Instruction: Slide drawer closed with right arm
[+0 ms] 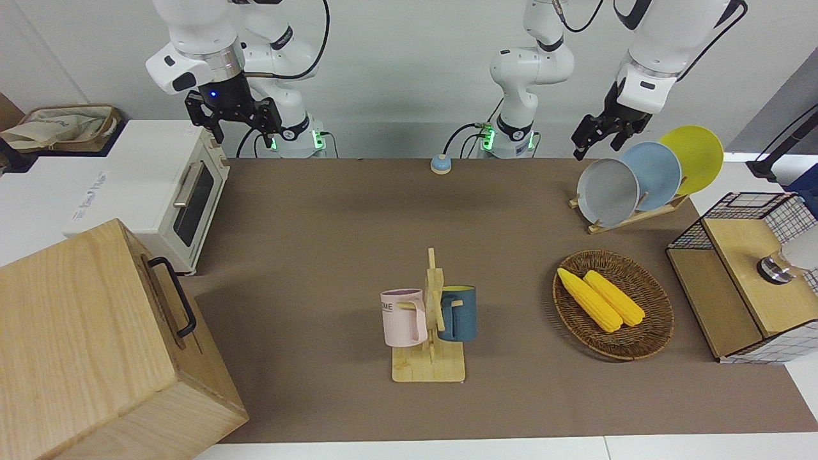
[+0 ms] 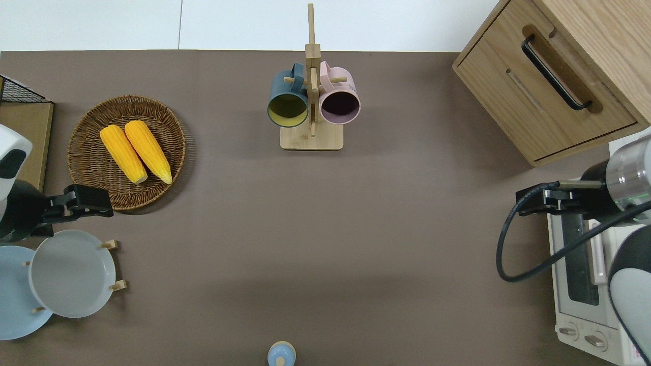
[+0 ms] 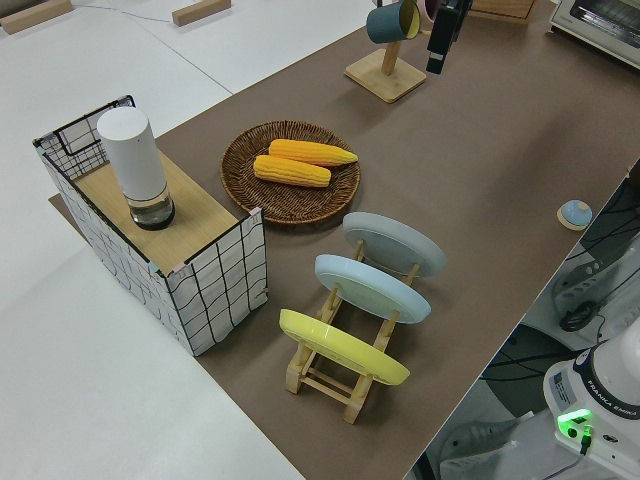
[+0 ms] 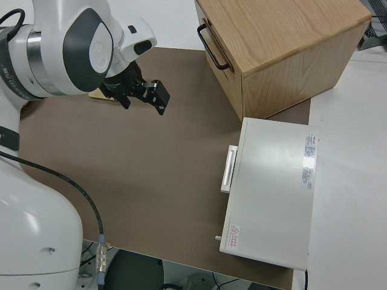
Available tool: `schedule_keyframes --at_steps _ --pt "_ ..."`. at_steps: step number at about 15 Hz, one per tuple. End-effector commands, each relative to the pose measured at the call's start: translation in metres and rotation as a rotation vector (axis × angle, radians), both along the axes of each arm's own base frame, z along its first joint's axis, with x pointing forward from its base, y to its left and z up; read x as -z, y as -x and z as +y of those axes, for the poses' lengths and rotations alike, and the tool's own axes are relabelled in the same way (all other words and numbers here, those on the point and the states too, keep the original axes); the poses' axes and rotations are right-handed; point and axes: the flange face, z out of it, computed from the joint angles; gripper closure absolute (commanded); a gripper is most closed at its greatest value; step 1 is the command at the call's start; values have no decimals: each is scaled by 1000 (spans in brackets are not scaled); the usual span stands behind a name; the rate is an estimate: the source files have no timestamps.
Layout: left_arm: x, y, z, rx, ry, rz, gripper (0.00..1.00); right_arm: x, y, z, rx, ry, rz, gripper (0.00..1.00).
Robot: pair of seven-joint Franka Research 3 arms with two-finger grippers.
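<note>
The drawer (image 2: 546, 89) sits flush in the front of the big light-wood box (image 1: 77, 332) at the right arm's end of the table. Its black bar handle (image 2: 554, 71) also shows in the front view (image 1: 174, 297) and in the right side view (image 4: 213, 47). My right gripper (image 1: 246, 128) is open and empty, up in the air over the toaster oven's end nearest the box, well apart from the drawer. It also shows in the right side view (image 4: 145, 99). My left arm is parked, its gripper (image 1: 597, 147) open and empty.
A white toaster oven (image 1: 172, 198) stands beside the box, nearer to the robots. A mug rack (image 1: 429, 319) with two mugs stands mid-table. A basket of corn (image 1: 613, 303), a plate rack (image 1: 639, 179) and a wire-grid box (image 1: 748, 281) are toward the left arm's end.
</note>
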Motion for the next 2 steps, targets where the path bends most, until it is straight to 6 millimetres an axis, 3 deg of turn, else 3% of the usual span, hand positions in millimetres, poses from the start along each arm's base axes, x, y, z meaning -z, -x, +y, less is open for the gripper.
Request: schedule_keyframes --at_steps 1,2 --pt "-5 4 2 6 1 3 7 -7 1 0 -19 -28 -4 15" --pt "-5 4 2 6 1 3 7 -7 1 -2 -16 -30 -3 15"
